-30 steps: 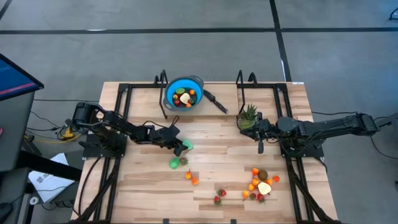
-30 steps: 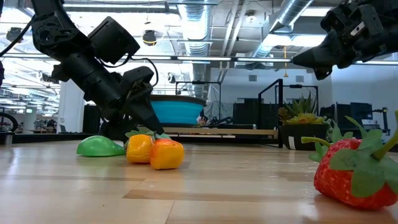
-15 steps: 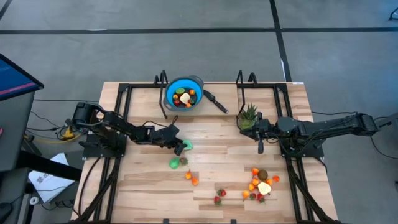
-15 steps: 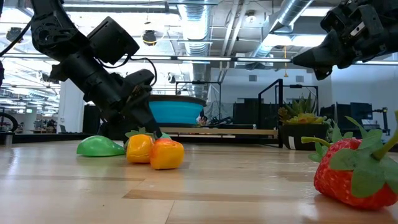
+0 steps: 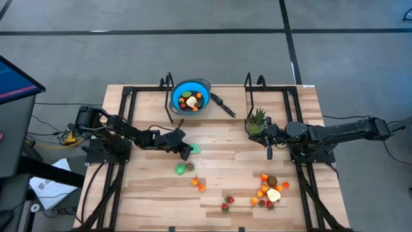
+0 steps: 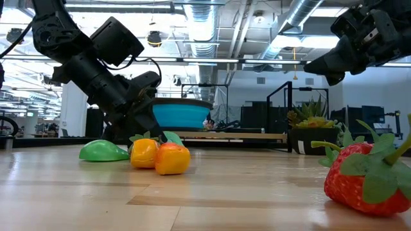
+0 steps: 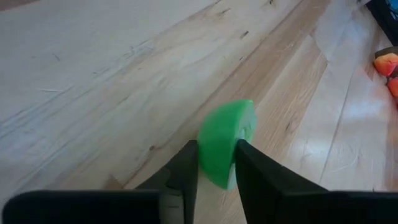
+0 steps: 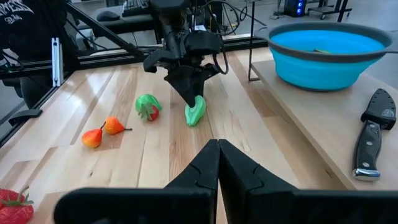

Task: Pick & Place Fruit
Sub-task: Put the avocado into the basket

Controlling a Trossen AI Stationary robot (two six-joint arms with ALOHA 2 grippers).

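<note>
My left gripper (image 7: 214, 163) is down at the wooden table (image 5: 148, 193), left of centre, and its two fingers are pressed against the sides of a green fruit slice (image 7: 225, 148) — the slice stands on edge between them, its bottom on the boards. Just beside it lies another green fruit (image 5: 181, 169), and a little further on two orange pieces (image 5: 198, 185) sit together. Most of the remaining fruit — strawberries (image 5: 227, 203), orange bits, a brown kiwi (image 5: 272, 181), a peach half (image 5: 273, 194) — is clustered near the table's front right. Several pieces already sit in the blue bowl (image 5: 191, 97) at the back, with a knife (image 5: 223, 105) next to it. My right gripper (image 8: 219, 155) hangs above the table by the spiky green plant (image 5: 257, 120), jaws pressed together on nothing.
</note>
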